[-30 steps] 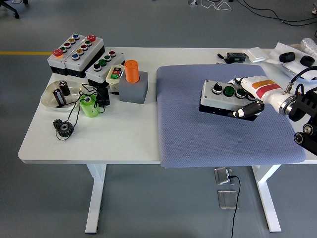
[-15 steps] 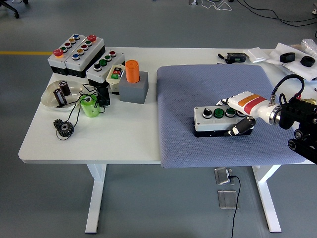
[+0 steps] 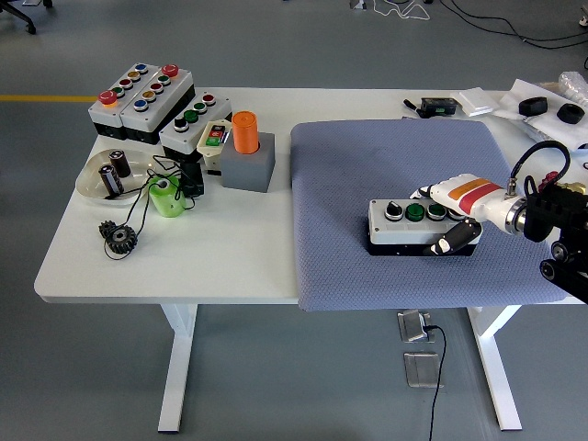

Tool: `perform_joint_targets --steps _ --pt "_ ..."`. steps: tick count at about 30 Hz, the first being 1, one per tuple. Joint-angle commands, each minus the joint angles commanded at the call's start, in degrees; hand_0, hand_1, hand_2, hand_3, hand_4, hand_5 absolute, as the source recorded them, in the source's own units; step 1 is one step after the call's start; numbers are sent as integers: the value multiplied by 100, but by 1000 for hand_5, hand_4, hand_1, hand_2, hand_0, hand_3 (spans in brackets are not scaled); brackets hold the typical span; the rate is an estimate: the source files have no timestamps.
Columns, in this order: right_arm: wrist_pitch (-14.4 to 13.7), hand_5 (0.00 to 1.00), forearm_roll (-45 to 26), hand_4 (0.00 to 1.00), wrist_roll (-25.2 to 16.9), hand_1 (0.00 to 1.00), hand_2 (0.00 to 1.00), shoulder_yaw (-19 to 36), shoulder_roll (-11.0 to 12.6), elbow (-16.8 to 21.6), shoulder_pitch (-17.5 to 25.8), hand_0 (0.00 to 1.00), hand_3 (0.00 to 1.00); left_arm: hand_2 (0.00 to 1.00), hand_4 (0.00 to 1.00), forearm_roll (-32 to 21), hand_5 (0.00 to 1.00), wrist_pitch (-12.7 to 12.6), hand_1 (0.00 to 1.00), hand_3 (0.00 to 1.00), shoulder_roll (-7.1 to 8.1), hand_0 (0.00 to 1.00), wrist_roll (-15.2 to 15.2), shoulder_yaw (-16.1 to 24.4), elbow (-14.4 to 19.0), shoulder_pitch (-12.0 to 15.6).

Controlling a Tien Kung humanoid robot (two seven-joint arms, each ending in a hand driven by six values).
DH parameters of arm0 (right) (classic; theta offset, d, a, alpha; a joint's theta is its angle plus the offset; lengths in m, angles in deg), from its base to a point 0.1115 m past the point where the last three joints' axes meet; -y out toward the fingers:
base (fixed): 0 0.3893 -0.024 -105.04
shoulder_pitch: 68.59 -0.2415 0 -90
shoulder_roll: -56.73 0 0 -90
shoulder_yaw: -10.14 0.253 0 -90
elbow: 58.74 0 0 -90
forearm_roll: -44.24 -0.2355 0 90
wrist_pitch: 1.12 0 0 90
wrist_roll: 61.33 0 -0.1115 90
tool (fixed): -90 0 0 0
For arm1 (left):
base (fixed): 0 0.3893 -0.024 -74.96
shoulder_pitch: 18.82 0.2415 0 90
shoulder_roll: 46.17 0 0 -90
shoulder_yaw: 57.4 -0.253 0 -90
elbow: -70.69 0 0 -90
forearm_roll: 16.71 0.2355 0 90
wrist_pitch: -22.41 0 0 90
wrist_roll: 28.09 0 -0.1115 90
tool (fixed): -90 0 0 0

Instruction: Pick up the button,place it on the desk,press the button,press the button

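A grey button box (image 3: 404, 223) with a black base and a row of black and green buttons lies on the blue-grey mat (image 3: 367, 165) on the table's right half. My right hand (image 3: 452, 222) is shut on the box's right end, white fingers (image 3: 441, 191) over its top and the thumb at its front side. The box looks set down flat on the mat. The left arm is out of view.
At the table's left rear stand several other button boxes (image 3: 142, 96), an orange cylinder in a grey block (image 3: 245, 152), a clear dish (image 3: 110, 175), a green cup (image 3: 165, 197) and a black gear (image 3: 118, 239). Black and white items (image 3: 533, 101) lie at the far right.
My right hand carried the button box down from a tilted hold in the air to lie on the mat, then shifted it slightly right.
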Motion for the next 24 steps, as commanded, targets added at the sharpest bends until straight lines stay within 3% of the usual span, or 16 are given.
perform_joint_targets --steps 2,3,8,9,14,15,20,24 --pt "-41 258 -73 821 -132 507 695 53 24 -10 40 588 937 792 406 -26 934 3 761 611 0 685 -1 -38 0 2" --pt "-55 227 -95 920 -162 726 913 75 31 -6 53 914 998 789 405 -39 934 5 760 610 0 685 0 -55 0 4" --pt "10 227 -295 920 -130 726 913 148 99 94 97 914 998 789 405 -69 934 3 760 610 0 685 -2 -105 0 7" --pt "26 228 -326 922 -132 832 980 145 110 106 100 971 998 789 406 -68 935 1 760 610 0 685 -3 -103 0 7" --pt "181 228 -441 922 -148 832 980 276 296 355 164 971 998 789 406 -78 935 3 760 610 0 685 -7 -127 0 6" --pt "196 220 -451 929 -143 918 998 292 314 386 169 998 998 791 404 -76 937 3 760 609 0 684 -7 -126 0 6" --pt "383 220 -691 929 -62 918 998 756 689 1022 380 998 998 791 404 -83 937 13 760 609 0 684 -2 -143 0 4" --pt "112 225 -999 921 -269 916 998 1335 970 1544 652 998 998 789 404 -99 939 22 760 608 0 684 4 -166 0 4"
